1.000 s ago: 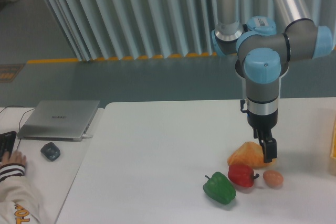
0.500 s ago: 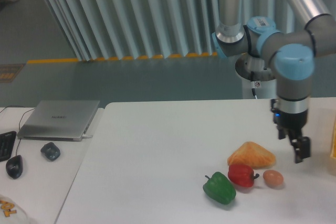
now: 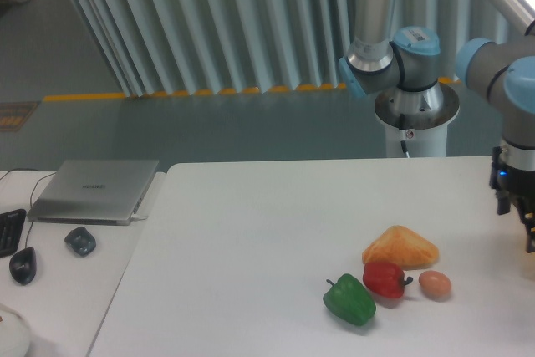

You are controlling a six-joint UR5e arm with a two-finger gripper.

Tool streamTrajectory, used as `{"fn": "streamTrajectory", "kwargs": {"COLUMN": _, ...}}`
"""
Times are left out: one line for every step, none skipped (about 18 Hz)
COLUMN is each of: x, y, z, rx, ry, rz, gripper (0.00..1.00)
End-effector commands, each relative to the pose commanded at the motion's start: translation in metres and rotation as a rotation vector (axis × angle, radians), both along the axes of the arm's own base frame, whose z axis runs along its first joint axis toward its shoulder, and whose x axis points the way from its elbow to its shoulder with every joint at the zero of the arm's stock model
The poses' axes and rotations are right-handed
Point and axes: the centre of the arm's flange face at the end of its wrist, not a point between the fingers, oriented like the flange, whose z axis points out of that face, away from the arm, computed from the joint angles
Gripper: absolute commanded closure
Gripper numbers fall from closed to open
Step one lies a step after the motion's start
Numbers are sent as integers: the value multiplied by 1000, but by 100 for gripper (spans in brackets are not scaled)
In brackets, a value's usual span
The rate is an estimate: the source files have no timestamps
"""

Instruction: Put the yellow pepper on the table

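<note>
The yellow pepper is out of view in this frame. The white table (image 3: 251,240) fills the lower middle and right of the view. My gripper (image 3: 528,227) hangs at the far right edge, above the table's right side and well to the right of the food pieces. The frame edge cuts off part of it, but its open fingers still show, with nothing between them.
An orange-yellow wedge (image 3: 400,247), a red pepper (image 3: 384,278), a green pepper (image 3: 349,299) and a tan egg-like ball (image 3: 435,284) lie grouped on the table. A side desk at the left holds a laptop (image 3: 94,190) and two mice (image 3: 80,241). The arm's base (image 3: 415,114) stands behind the table.
The arm has swung right, from just over the orange-yellow wedge to the frame's right edge. A person's hand at the lower left has withdrawn.
</note>
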Motion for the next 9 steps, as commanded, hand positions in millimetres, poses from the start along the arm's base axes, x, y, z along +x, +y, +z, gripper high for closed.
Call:
{"fn": "streamTrajectory", "kwargs": {"x": -2, "y": -1, "z": 1, "rx": 0, "ry": 2, "rz": -5, "gripper": 0}}
{"fn": "streamTrajectory", "kwargs": {"x": -3, "y": -2, "z": 0, "rx": -1, "ry": 3, "rz": -5, "gripper": 0}}
{"fn": "streamTrajectory", "kwargs": {"x": -6, "y": -4, "z": 1, "rx": 0, "ry": 5, "rz": -3, "gripper": 0}}
{"fn": "streamTrajectory", "kwargs": {"x": -9, "y": -8, "z": 0, "rx": -2, "ry": 5, "rz": -8, "gripper": 0}}
{"fn": "streamTrajectory", "kwargs": {"x": -16, "y": -16, "z": -1, "rx": -4, "ry": 2, "rz": -29, "gripper": 0}}
{"fn": "streamTrajectory", "kwargs": {"x": -21, "y": -24, "z": -3, "rx": -10, "ry": 0, "rz": -64, "gripper": 0}}
{"fn": "streamTrajectory", "kwargs": {"x": -23, "y": -27, "z": -3, "rx": -12, "ry": 2, "rz": -85, "gripper": 0}}
{"fn": "streamTrajectory", "kwargs": {"x": -25, "y": -30, "z": -3, "rx": -14, "ry": 2, "rz": -99, "gripper": 0}}
{"fn": "streamTrajectory", "kwargs": {"x": -27, "y": -33, "z": -4, "rx": -14, "ry": 0, "rz": -96, "gripper": 0}}
